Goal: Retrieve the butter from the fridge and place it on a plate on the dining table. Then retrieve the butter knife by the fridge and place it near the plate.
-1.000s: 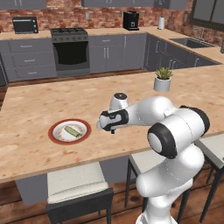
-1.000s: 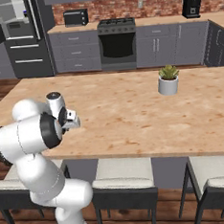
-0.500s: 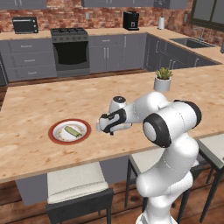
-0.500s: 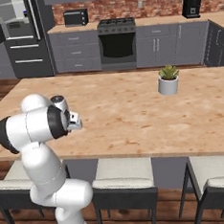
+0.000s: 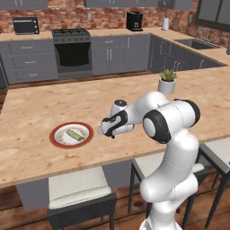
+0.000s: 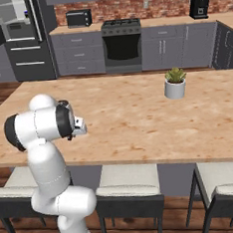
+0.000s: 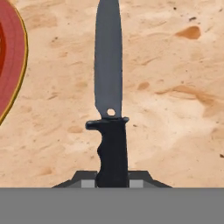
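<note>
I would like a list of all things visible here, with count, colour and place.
dining table: one, light wood, centre.
plate: one, white with red-brown rim, on the table, left of the gripper.
butter: one, pale yellow-green, on the plate.
butter knife: one, dark, held over the table beside the plate.
potted plant: one, green in white pot, on the table.
stools: cream cushions, along the near table edge.
fridge: one, dark, far left in the right base view.
stove: one, dark, back wall.
gripper: one, dark, shut on the knife handle.
</note>
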Motion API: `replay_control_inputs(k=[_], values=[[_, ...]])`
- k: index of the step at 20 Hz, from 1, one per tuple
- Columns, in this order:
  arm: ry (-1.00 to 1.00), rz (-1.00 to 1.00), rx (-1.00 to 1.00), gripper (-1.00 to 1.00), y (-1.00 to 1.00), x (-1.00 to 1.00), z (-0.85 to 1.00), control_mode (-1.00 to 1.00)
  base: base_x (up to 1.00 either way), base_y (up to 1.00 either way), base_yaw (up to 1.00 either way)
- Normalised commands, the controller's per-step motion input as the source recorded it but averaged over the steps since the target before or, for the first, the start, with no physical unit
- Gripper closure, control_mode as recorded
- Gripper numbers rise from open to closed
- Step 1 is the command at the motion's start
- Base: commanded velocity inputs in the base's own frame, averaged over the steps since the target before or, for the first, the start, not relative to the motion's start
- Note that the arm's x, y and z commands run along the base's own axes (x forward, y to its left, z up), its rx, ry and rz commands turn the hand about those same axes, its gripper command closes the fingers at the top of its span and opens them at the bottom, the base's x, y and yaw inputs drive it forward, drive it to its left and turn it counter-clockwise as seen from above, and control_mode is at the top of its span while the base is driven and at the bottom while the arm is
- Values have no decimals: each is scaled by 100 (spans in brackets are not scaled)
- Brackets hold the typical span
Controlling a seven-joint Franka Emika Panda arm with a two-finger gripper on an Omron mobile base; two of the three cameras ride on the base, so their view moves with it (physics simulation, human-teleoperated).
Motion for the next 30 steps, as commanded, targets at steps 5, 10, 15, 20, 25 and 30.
replay_control_inputs(k=[5,10,15,20,25,30], values=[[0,0,0,100,10,20,-15,-100,0,0,0],[0,0,0,100,9,16,-15,-100,0,0,0],[0,0,0,-100,2,15,-13,-100,0,0,0],[0,0,0,-100,0,6,-3,-100,0,0,0],[0,0,0,-100,0,0,0,-100,0,0,0],[0,0,0,-100,0,0,0,-100,0,0,0]])
